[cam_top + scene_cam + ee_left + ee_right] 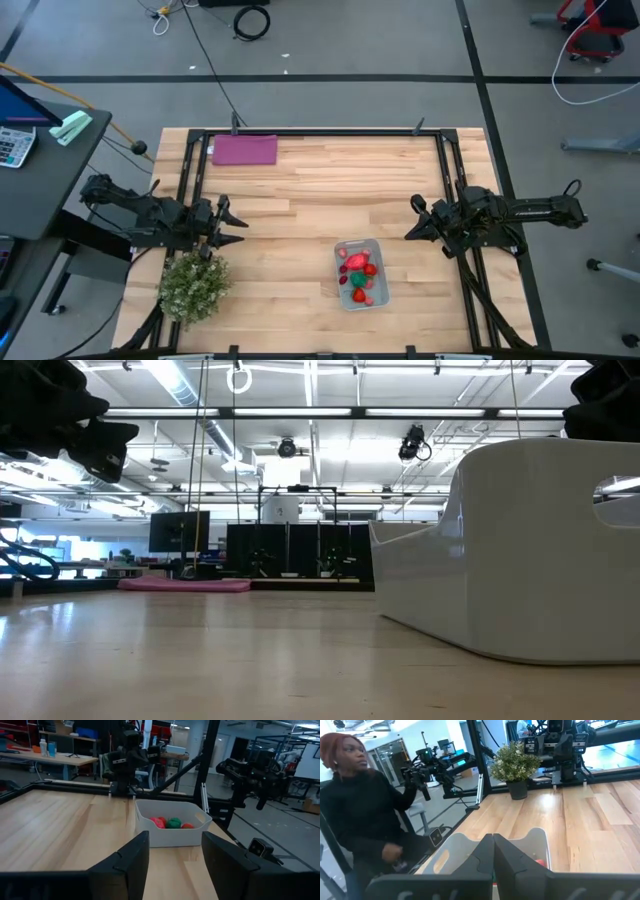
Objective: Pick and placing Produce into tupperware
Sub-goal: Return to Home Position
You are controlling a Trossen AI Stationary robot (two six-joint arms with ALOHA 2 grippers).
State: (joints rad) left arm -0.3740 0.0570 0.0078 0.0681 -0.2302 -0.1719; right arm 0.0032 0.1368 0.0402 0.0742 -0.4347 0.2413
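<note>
Small red, pink and green produce pieces (360, 272) lie in the opaque light grey rectangular plastic tupperware (358, 243) (near the tabletop's front edge). The left gripper (174, 849), at the left edge, is partly open. The right gripper (493, 841), at the right edge, is pinched together.

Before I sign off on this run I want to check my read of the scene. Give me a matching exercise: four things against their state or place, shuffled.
Things:
1. left gripper
2. right gripper
3. tupperware
4. plant

States or places:
A. fingers shut
B. holds red and green produce
C. fingers open
D. close beside the left gripper

Pairs: 1-C, 2-A, 3-B, 4-D
</note>
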